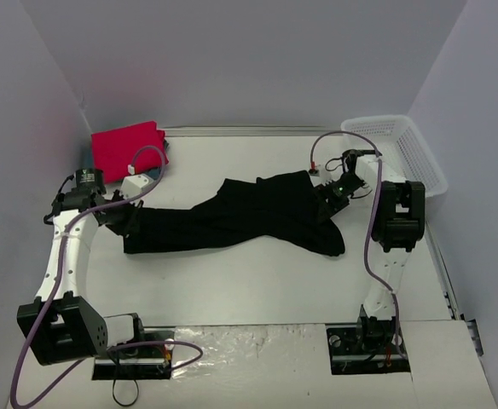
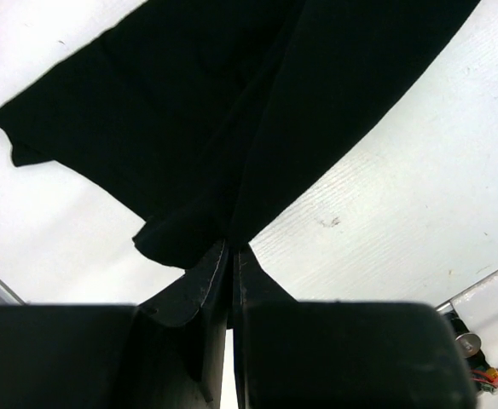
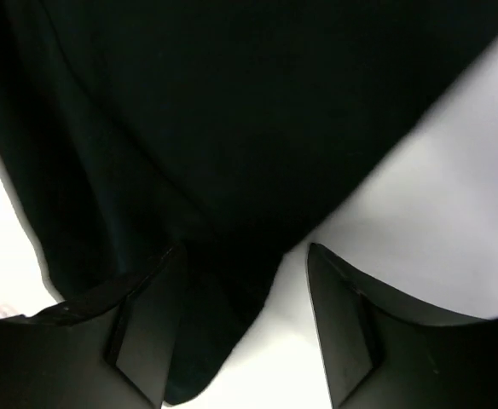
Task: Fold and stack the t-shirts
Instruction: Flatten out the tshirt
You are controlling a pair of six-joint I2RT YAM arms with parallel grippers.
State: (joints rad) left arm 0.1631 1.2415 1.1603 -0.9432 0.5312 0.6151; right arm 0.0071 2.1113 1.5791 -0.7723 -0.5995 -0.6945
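The black shirt (image 1: 232,221) isn't folded yet. It lies rumpled and pulled into a long band across the middle of the table (image 1: 249,290), running from the left edge towards the right. The left gripper (image 2: 232,251) has its jaws pressed together, pinching a corner of the cloth at the left end. The right gripper (image 3: 245,264) stands at the other end with jaws spread and a fold of cloth lying between them, not clamped.

A red shirt (image 1: 128,146) sits folded in the far left corner; whether anything lies under it I can't tell. I'd say the task is partly done, with the black shirt left to fold and stack.

A white basket (image 1: 407,145) sits at the far right corner. The table is white, with plain pale walls on three sides.
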